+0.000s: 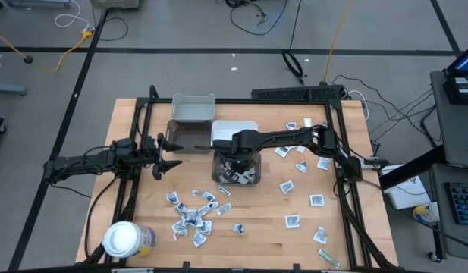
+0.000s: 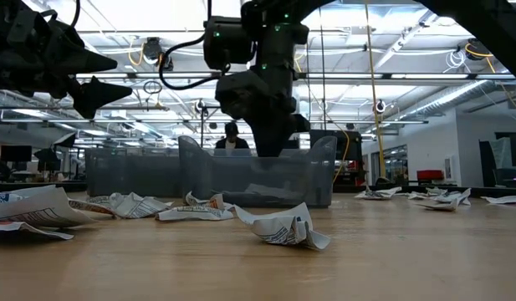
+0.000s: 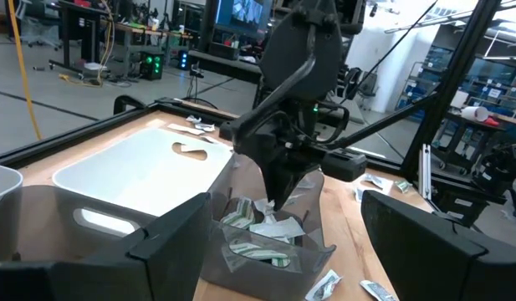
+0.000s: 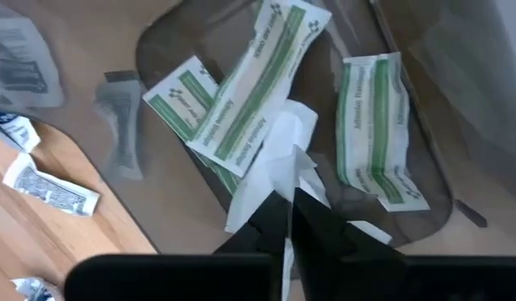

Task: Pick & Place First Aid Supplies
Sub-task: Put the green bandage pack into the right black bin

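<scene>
My right gripper (image 1: 235,165) points down into a clear bin (image 3: 318,244) at the table's middle, shut on a white packet (image 4: 274,163). Several green-striped packets (image 4: 370,125) lie flat on the bin's floor. More white printed packets lie loose on the wood: a cluster near the front (image 1: 192,216) and others scattered on the right (image 1: 294,186). My left gripper (image 1: 171,157) waits open at the table's left, level and touching nothing. My right gripper pinches the white packet by one end (image 4: 289,186) between its two fingertips (image 4: 320,219). The fingers come from above, pointing down into the bin. The packet hangs crumpled below them (image 3: 273,221), just over the green-striped packets; whether it touches them cannot be told.
A grey-white bin (image 1: 193,108), a dark grey bin (image 1: 184,136) and a white bin (image 1: 235,129) stand just behind the clear one. A white-lidded round jar (image 1: 124,239) stands at the front left corner. A black frame (image 1: 336,152) runs along the table's sides.
</scene>
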{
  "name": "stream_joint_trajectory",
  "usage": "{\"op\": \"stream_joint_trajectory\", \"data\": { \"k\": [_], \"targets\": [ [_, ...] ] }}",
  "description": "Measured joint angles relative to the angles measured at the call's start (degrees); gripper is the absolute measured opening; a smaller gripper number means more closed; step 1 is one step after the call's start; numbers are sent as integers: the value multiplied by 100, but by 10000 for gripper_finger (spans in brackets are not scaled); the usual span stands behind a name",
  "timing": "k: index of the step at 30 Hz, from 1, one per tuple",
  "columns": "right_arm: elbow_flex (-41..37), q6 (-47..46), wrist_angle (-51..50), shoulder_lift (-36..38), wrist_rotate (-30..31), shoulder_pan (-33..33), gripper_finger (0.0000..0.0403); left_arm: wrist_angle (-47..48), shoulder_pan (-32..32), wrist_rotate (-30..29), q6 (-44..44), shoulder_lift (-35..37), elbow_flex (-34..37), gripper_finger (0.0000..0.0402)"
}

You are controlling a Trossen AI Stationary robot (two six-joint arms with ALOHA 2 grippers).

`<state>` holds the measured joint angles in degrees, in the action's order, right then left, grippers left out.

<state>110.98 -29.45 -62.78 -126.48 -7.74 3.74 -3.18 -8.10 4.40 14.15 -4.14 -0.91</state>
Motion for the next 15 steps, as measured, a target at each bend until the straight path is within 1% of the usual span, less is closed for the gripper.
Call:
{"op": "stream_joint_trajectory", "data": {
  "k": [3,11,15],
  "targets": [
    [1,-3,-17,0,-117,33,56,0,0,0,0,2,0,310],
    [0,-4,-13,0,-134,34,179,0,-2,0,0,1,1,310],
    [1,7,4,0,-132,45,226,0,-2,0,0,2,0,310]
  ]
}}
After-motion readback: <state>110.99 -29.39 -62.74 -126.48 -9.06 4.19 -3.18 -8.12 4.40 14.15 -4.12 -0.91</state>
